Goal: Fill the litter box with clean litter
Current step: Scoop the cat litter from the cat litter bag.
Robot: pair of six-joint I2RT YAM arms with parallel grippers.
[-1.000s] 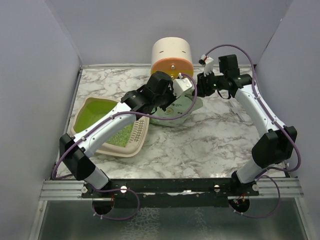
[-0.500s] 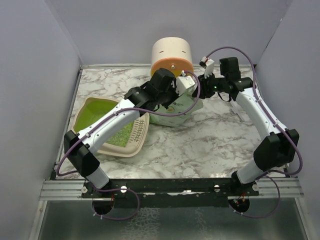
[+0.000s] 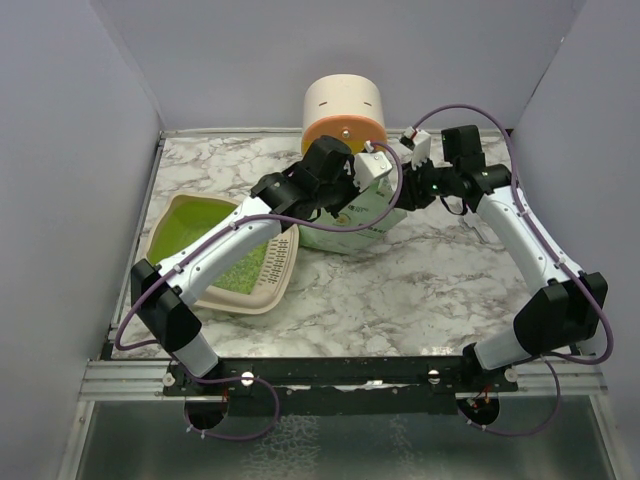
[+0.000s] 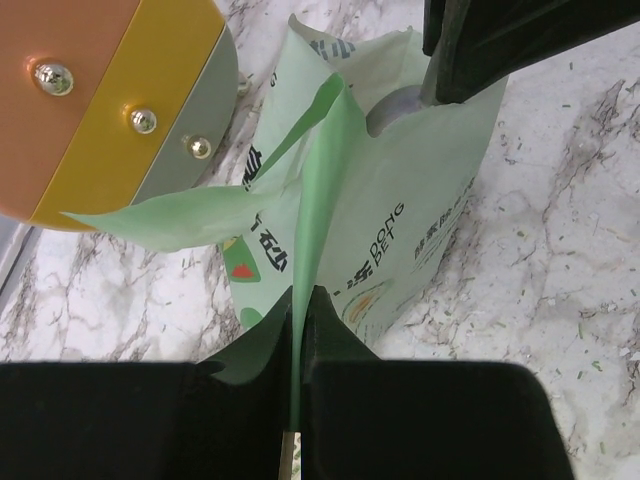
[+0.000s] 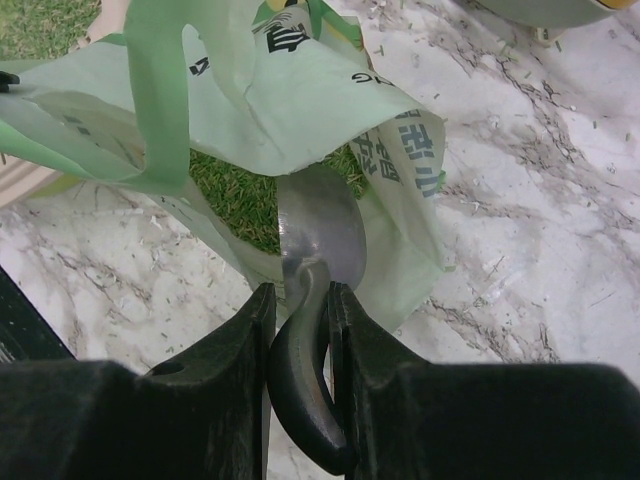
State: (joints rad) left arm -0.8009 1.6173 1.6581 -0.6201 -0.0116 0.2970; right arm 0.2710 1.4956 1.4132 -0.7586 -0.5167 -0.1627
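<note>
The cream litter box (image 3: pixel 258 299), lime green inside, lies at the left, partly under my left arm. The mint-green bag (image 3: pixel 362 214) stands in the middle, in front of the cylinder. My left gripper (image 3: pixel 372 172) (image 4: pixel 299 293) is shut on the bag's upper edge (image 4: pixel 318 170) and holds the mouth up. My right gripper (image 3: pixel 405 192) (image 5: pixel 300 290) is shut on the dark handle of the grey metal scoop (image 5: pixel 320 228). The scoop's bowl sits in the bag's mouth, just above the fine greenish clean litter (image 5: pixel 238 198) inside.
A cream cylinder (image 3: pixel 343 105) with an orange and yellow face (image 4: pixel 90 110) stands right behind the bag. Loose litter bits speckle the marble table (image 3: pixel 420 280). Grey walls close in the left, right and back.
The left gripper has barely moved and still holds the bag's edge. The right arm has moved slightly to the front and right, keeping the scoop to the bag's mouth.
</note>
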